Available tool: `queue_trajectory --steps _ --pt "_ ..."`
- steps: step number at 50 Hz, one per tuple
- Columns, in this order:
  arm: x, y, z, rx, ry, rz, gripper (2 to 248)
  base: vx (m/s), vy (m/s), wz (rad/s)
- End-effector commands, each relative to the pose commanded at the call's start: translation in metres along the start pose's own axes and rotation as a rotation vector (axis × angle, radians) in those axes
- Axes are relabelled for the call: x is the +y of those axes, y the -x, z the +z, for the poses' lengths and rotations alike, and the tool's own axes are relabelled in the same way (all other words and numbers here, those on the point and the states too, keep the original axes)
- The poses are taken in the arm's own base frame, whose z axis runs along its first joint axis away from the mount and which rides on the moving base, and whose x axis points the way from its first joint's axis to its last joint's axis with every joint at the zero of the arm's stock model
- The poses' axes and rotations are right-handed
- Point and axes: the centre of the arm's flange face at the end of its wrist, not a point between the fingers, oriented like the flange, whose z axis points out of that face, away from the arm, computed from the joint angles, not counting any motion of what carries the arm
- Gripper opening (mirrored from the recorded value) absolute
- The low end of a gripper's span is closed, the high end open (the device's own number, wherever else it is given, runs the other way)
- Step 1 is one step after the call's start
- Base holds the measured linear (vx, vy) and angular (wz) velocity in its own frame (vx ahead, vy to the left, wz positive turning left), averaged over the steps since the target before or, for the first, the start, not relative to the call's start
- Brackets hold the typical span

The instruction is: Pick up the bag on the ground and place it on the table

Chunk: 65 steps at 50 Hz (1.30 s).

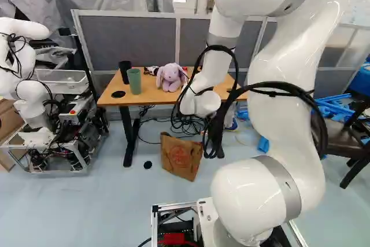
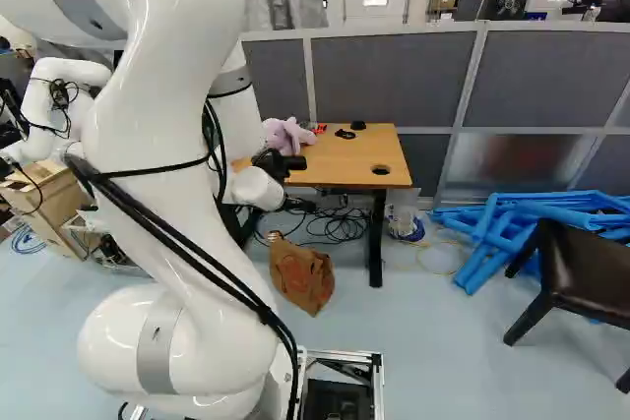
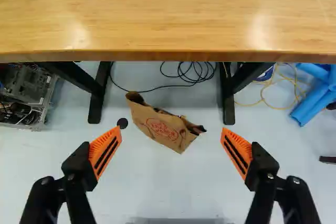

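Note:
In the right base view my gripper [image 2: 281,163] shows as a dark shape beside the white wrist, near the table's front edge. Seen from the wrist, the gripper [image 3: 171,131] stands wide open with nothing between its orange pads [image 3: 105,150]. The brown paper bag [image 3: 163,127] lies on the floor well beyond the fingertips, lined up with the gap between them. It leans askew, a red print on its side [image 1: 181,157], in front of the table's legs. The wooden table [image 3: 173,19] crosses the wrist view farther ahead, above floor height.
On the table are a purple plush toy [image 1: 171,77], a green cup [image 1: 134,81] and a black cup [image 1: 125,71]. Black cables [image 3: 195,72] lie on the floor beneath. Another robot [image 1: 32,93] stands left; blue tubes [image 2: 512,223] and a dark chair [image 2: 581,268] are right.

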Motion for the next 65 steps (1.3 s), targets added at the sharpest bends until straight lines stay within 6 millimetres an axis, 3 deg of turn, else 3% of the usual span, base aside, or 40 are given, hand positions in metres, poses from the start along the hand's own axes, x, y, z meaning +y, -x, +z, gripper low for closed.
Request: queue_trajectory --steps 65 --pt "-0.001 0.021 0.091 -0.117 0.01 -0.044 247 0.0 0.0 0.0"
